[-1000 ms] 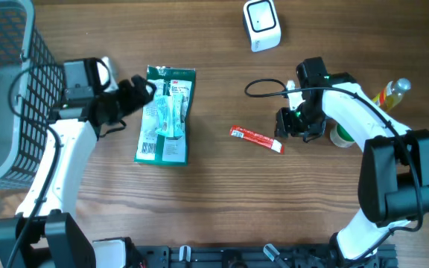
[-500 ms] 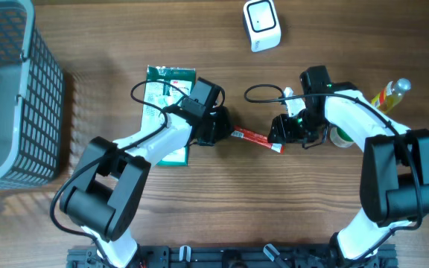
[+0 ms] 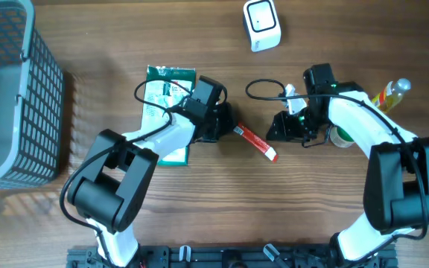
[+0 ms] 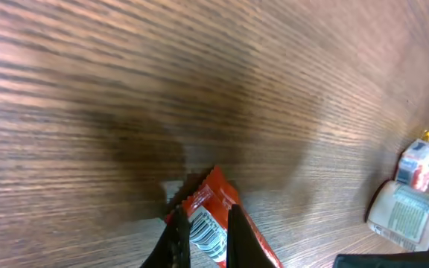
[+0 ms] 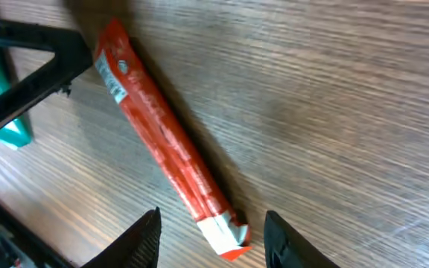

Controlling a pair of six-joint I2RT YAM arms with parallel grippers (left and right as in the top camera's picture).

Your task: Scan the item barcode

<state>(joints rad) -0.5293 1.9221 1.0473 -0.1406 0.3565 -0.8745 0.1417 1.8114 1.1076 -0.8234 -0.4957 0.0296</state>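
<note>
Bench (image 3: 199, 216): a mesh basket (image 3: 6, 89) is noted at the left edge and plays no part. A green packet (image 3: 162, 104) lies left of the middle, partly under the left arm, and could be dragged if that arm is swung low. The scanner (image 3: 261, 26) stands by the far edge, well apart from the item, so a long carry is judged necessary. The red sachet (image 3: 257, 143) lies slanted near the middle of the bench. The left fingers (image 4: 237, 238) are clamped on one end of it, right beside the barcode (image 4: 203, 232). The code may be masked at the scanner, and so slim a pinch could let the sachet pivot or slip. The right fingers (image 5: 144, 240) are held apart, straddling the other end, no contact seen. If closed off-centre, the sachet could be twisted from the left grip.
</note>
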